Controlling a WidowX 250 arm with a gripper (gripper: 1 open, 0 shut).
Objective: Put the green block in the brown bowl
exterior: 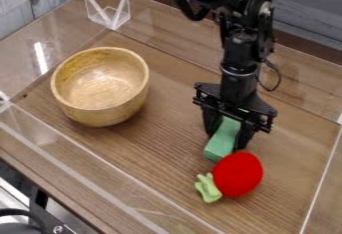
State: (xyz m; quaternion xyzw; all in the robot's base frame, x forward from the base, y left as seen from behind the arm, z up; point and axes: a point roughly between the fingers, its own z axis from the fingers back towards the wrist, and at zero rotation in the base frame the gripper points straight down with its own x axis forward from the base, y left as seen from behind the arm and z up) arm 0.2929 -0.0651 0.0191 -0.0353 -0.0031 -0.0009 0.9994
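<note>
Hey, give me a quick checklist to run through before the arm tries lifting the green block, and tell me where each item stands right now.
1. Gripper straddles the green block, fingers on either side: ok.
2. Jaws fully clamped on the block: cannot tell; they look partly closed, but contact is not clear.
3. Block flat on the table, not lifted: ok.
4. Red strawberry toy clear of the fingers: cannot tell; it sits right beside the block's near end.
5. Brown bowl upright and empty, ready to receive: ok.
6. Path across to the bowl free of objects: ok, only bare wood between them.
</note>
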